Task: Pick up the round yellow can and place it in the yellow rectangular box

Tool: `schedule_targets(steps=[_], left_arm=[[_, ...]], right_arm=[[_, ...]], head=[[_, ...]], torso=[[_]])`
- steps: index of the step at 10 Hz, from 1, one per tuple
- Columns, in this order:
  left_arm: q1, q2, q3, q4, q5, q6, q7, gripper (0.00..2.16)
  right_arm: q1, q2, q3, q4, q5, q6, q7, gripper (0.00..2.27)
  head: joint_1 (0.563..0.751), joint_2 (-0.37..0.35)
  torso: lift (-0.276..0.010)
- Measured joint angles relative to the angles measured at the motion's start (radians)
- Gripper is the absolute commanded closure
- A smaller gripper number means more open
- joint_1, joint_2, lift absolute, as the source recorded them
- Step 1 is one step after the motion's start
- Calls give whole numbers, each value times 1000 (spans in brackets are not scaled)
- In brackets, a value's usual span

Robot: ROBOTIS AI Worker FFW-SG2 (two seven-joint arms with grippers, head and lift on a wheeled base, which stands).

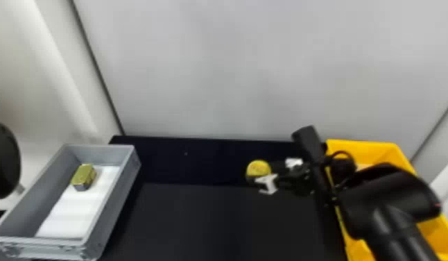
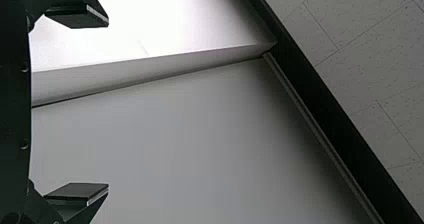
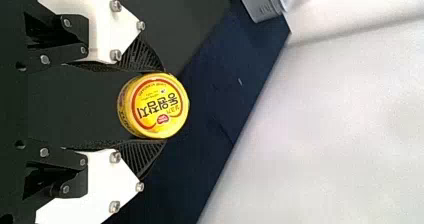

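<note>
In the head view, the right gripper (image 1: 265,172) is out over the dark table, left of the yellow rectangular box (image 1: 395,150). It is shut on the round yellow can (image 1: 258,168). From the right wrist view, the can (image 3: 159,106) sits between the tips of the right gripper (image 3: 163,105), one finger against each side, its printed lid showing. The left arm (image 1: 4,161) is parked at the head view's left edge. Seen in the left wrist view, the left gripper (image 2: 108,104) is open with nothing between its fingers.
A grey bin (image 1: 114,204) on the left holds a rectangular yellow-topped can (image 1: 83,175) beside a white sheet (image 1: 76,215). A pale wall (image 1: 213,69) rises behind the table. The right forearm (image 1: 386,198) crosses over the yellow box.
</note>
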Motion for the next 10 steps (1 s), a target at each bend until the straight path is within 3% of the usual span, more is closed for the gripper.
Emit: schedule_targets(steps=[4,10], left_arm=[[6,1,9,-8,-5,10,2,114],[5,1,18,-16,-5,14,2,116]], right_arm=[[5,-14,-199,-181,155,71,0,647],[25,-36,-448,-209,255,74,-50,647]], head=[[663,54],[663,54]], torso=[[-10],[-10]])
